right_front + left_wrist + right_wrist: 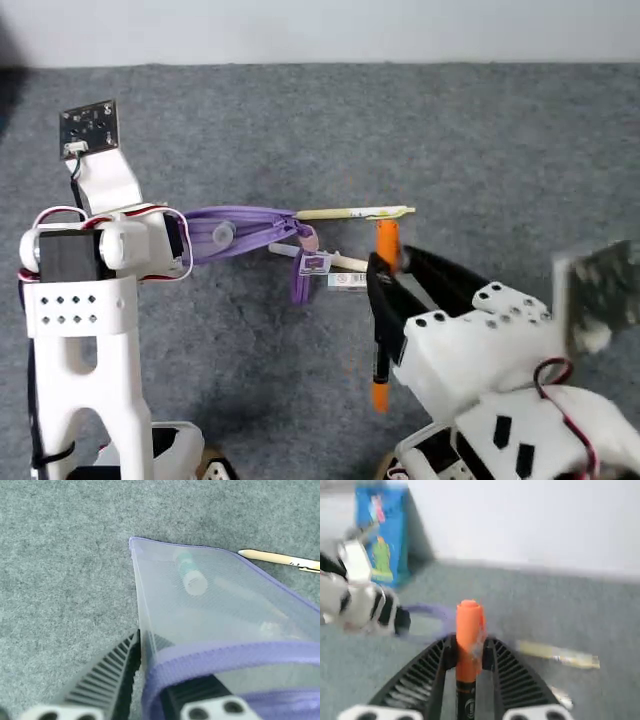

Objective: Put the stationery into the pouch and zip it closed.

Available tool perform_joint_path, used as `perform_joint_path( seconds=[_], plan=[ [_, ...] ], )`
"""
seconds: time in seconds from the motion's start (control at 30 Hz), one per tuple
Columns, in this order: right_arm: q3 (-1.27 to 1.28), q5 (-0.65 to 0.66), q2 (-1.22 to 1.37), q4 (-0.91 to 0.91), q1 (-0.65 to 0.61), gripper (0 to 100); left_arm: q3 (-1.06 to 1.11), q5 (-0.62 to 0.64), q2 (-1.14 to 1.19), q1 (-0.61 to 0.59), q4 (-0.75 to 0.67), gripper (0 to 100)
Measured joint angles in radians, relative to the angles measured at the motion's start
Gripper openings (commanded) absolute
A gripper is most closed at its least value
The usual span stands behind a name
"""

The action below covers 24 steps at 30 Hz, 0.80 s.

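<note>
Two end effectors are each gripping something. The left end effector [146, 652] is clamping one end of the purple pouch [250, 232], which is holding a small capped tube [190, 575]. The right end effector [468, 650] is squeezing the orange marker [468, 625] near the pouch's other end. A cream pencil [355, 212] is lying on the table [500, 150] just beside the pouch.

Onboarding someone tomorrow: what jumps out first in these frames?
First, the orange marker clamped in the right hand, its tip close to the purple mesh pouch. The left hand pinches that pouch at one edge; a white-capped tube lies inside, a cream pencil on the grey carpet beside it.
</note>
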Motion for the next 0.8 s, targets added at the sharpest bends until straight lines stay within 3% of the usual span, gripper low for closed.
perform_joint_path(
  seconds=[0.2,0.4,0.8],
  plan=[
    [0.216,0.005,-0.011,-0.379,-0.005,0.8,0.0,0.0,0.0,0.0,0.0,1],
    [0.315,0.008,0.11,-0.795,-0.098,0.8,0.018,0.0,0.0,0.0,-0.002,1],
    [0.318,0.121,0.425,-1.247,-0.187,0.8,0.068,0.0,0.002,0.0,-0.025,1]
  ],
)
